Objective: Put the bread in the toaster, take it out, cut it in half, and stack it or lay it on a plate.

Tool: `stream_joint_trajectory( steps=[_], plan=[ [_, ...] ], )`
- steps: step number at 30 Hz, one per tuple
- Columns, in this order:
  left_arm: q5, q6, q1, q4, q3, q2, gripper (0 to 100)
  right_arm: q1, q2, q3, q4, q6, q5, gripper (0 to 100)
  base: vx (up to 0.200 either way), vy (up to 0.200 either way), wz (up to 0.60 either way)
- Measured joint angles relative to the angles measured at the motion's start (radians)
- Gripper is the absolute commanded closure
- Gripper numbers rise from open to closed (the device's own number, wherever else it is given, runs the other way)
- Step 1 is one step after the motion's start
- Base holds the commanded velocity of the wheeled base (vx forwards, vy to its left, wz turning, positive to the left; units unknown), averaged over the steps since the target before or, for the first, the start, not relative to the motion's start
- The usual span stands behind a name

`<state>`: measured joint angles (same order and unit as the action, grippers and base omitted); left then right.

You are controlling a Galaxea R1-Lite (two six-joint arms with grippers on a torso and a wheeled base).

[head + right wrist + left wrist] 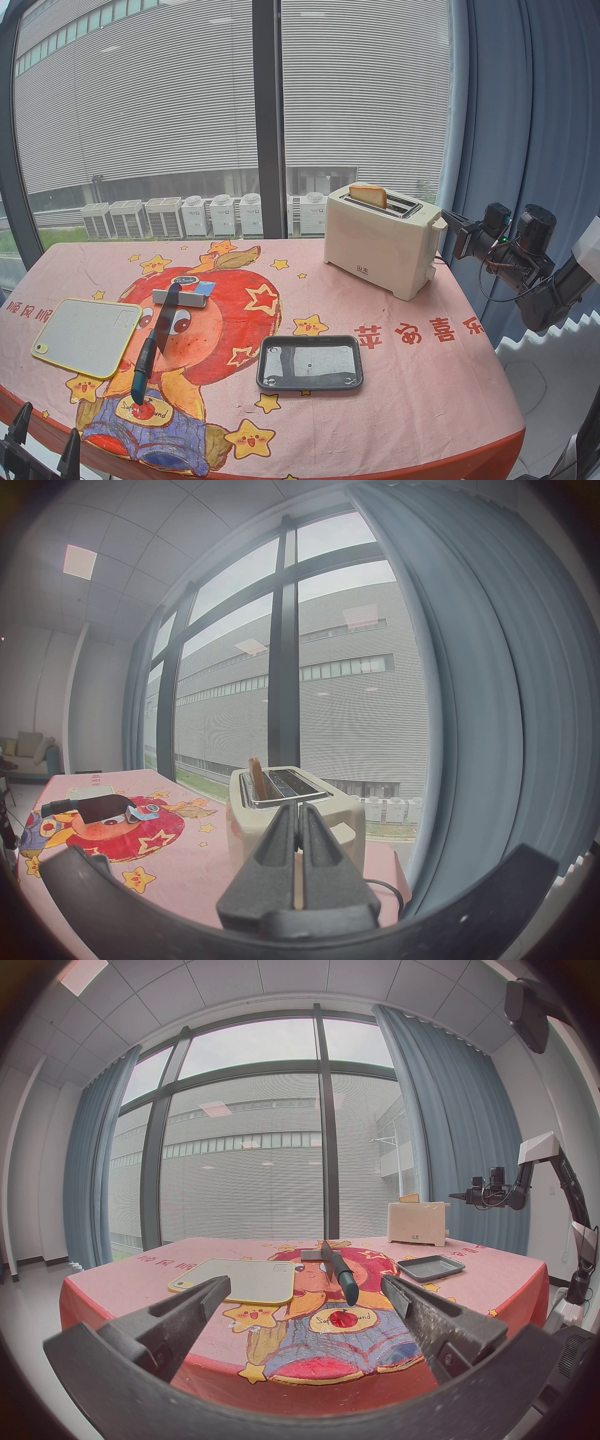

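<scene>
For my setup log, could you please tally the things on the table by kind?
Toaster: 1
Bread slice: 1
Knife: 1
Knife rest: 1
Cutting board: 1
Black tray: 1
Total: 6

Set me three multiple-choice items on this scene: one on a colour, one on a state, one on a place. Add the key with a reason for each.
1. The tray is: A black; B white; C yellow.
2. The right claw is: A wide open; B shut; C half open.
3. The bread stands: A on the tray; B in the right claw; C in a slot of the toaster.
Key: 1 A, its rim and floor are dark in the head view. 2 B, its fingers meet with no gap in the right wrist view. 3 C, the slice sticks up from the toaster's top.
</scene>
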<state>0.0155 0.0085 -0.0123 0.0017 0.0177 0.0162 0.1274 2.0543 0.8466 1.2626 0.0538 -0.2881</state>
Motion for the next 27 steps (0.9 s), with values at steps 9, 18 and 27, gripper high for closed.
stream_joint_trajectory(
  steps=[9, 18, 27],
  plan=[
    [0.0, 0.0, 0.0, 0.0, 0.0, 0.0, 0, -0.01, 0.025, 0.015, 0.0, 0.0, 0.0, 100, 0.0, 0.0, 0.0],
    [0.0, 0.0, 0.0, 0.0, 0.0, 0.0, 0, -0.015, 0.04, 0.017, 0.0, 0.0, 0.0, 100, 0.0, 0.0, 0.0],
    [0.0, 0.0, 0.0, 0.0, 0.0, 0.0, 0, -0.016, 0.044, 0.01, 0.0, -0.001, 0.0, 100, 0.0, 0.0, 0.0]
  ],
)
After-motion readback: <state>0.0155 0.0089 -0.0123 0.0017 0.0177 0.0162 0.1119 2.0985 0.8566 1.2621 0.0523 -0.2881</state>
